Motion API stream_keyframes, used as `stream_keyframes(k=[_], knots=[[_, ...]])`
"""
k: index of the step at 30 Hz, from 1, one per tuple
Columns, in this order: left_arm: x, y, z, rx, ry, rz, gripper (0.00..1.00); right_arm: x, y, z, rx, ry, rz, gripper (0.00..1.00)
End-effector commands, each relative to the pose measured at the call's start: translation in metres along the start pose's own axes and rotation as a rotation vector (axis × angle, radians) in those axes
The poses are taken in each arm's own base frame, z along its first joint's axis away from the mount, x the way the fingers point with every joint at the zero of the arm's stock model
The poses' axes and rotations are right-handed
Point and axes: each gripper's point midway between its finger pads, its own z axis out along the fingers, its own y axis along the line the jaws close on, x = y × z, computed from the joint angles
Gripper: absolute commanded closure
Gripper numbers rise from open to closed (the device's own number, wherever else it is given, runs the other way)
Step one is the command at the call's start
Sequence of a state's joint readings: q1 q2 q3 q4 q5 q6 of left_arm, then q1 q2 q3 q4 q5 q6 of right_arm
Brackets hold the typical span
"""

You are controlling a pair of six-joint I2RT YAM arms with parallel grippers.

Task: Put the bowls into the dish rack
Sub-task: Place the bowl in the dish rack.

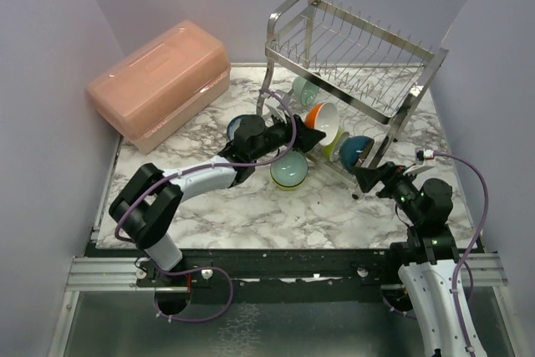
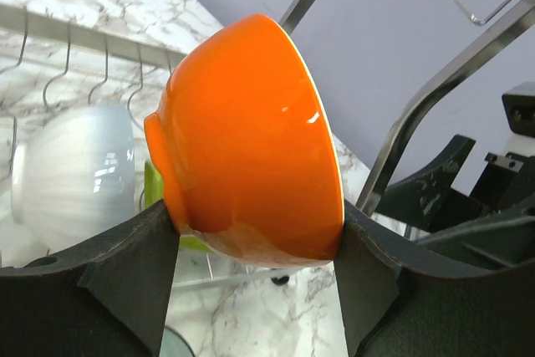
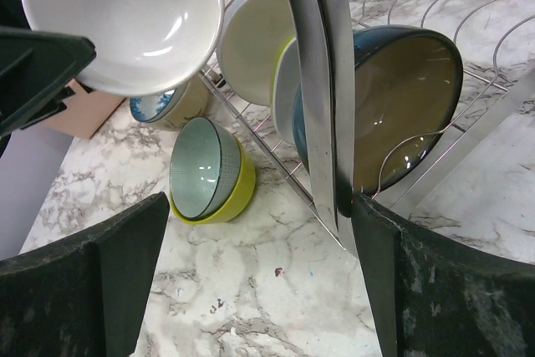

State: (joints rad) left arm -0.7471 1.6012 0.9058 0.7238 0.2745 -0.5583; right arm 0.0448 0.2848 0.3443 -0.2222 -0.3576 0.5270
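My left gripper (image 1: 311, 135) (image 2: 255, 248) is shut on an orange bowl (image 1: 322, 121) (image 2: 251, 140) with a white inside (image 3: 125, 14), holding it tilted at the lower tier of the dish rack (image 1: 359, 48). In that tier stand a teal bowl (image 1: 355, 150) (image 3: 401, 106), a cream bowl (image 3: 255, 31) and a pale bowl (image 2: 75, 173). My right gripper (image 1: 361, 180) (image 3: 259, 265) is open and holds nothing, just in front of the teal bowl beside the rack's chrome post (image 3: 322, 81). A mint bowl nested in a lime one (image 1: 288, 171) (image 3: 209, 173) stands upright on the table.
A pink lidded box (image 1: 159, 81) sits at the back left. A blue-and-white patterned bowl (image 1: 236, 127) (image 3: 155, 106) rests on the marble table (image 1: 251, 206) behind my left wrist. Purple walls close in the table on three sides.
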Motion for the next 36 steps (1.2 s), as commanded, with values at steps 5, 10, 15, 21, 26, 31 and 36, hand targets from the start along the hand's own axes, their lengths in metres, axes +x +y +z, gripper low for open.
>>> stream_keyframes(k=[5,10,15,21,26,31,36], knots=[[-0.041,-0.012,0.033,0.099,-0.126,0.108,1.0,0.002,0.009,-0.004,-0.042,0.007,0.003,0.03],[-0.049,-0.005,0.046,0.129,-0.201,0.158,1.0,0.001,0.008,-0.004,-0.038,0.002,0.0,0.03],[-0.056,0.005,0.056,0.165,-0.281,0.196,1.0,0.001,0.008,-0.005,-0.037,-0.003,-0.003,0.02],[-0.056,0.024,0.066,0.168,-0.331,0.237,1.0,-0.001,0.008,-0.005,-0.034,-0.009,-0.009,0.02],[-0.054,0.041,0.076,0.141,-0.342,0.3,1.0,0.001,0.007,-0.005,-0.032,-0.007,-0.006,0.02],[-0.056,0.061,0.084,0.082,-0.364,0.374,1.0,0.001,0.007,-0.005,-0.032,-0.009,-0.01,0.01],[-0.052,0.074,0.094,0.084,-0.355,0.42,1.0,0.001,0.006,-0.004,-0.028,-0.007,-0.011,0.01]])
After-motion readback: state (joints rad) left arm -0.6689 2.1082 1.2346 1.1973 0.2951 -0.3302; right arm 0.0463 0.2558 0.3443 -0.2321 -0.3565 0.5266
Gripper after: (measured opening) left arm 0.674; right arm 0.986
